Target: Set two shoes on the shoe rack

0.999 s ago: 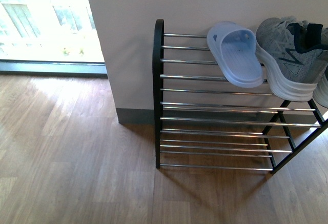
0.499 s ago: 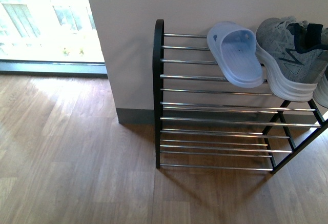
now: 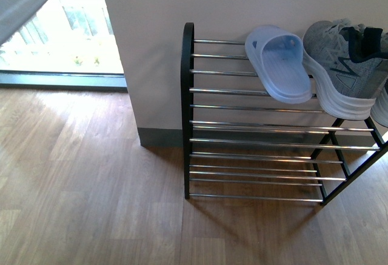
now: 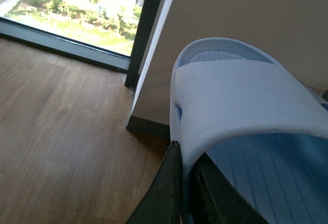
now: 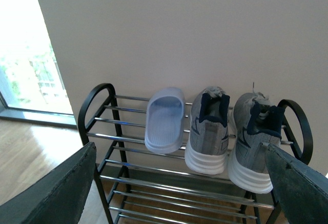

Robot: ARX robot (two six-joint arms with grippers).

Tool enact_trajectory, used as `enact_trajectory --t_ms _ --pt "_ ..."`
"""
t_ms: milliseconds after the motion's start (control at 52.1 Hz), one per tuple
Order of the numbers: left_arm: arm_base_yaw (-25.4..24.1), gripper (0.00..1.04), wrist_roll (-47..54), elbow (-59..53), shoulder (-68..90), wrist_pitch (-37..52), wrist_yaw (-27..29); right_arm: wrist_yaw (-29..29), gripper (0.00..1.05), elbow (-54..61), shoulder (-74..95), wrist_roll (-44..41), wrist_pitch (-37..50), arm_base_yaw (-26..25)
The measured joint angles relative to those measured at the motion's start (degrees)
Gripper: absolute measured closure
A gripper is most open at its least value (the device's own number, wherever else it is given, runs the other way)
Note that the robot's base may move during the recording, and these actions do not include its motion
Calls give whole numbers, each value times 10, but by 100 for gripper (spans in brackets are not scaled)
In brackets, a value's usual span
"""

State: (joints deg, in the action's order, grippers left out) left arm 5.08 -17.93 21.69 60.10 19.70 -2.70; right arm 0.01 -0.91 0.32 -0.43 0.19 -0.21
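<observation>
Your left pincer point(image 4: 185, 183), clamped on a pale blue slipper point(image 4: 241, 126), has just swung part of it into the front view, though both sneakers point(image 5: 207, 131) already sit on the rack point(image 5: 97, 106) beyond your wide-open right pincer point(image 5: 174, 183).

A pale blue slide sandal point(image 3: 279, 65) lies beside a white wall point(image 3: 242, 4), above wooden flooring point(image 3: 79, 180), with a bright window point(image 3: 66, 28) to the left.

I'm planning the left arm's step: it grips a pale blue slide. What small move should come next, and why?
Probably swing the left gripper with its held slide right, toward the shoe rack: its top tier has bare bars left of the resting slide, while the grey sneakers fill the right end.
</observation>
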Motion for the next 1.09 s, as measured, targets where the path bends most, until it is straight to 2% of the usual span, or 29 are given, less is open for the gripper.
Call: enact_trajectory --t_ms 192,519,883,1095 --pt "5 103 58 76 182 58 -49 0 9 0 0 0 0 0" --pt "14 103 124 213 358 65 -101 0 9 0 0 0 0 0" --pt "74 103 154 417 539 45 -124 0 9 0 0 0 0 0" --pt "102 103 154 503 616 37 -103 0 9 0 0 0 0 0"
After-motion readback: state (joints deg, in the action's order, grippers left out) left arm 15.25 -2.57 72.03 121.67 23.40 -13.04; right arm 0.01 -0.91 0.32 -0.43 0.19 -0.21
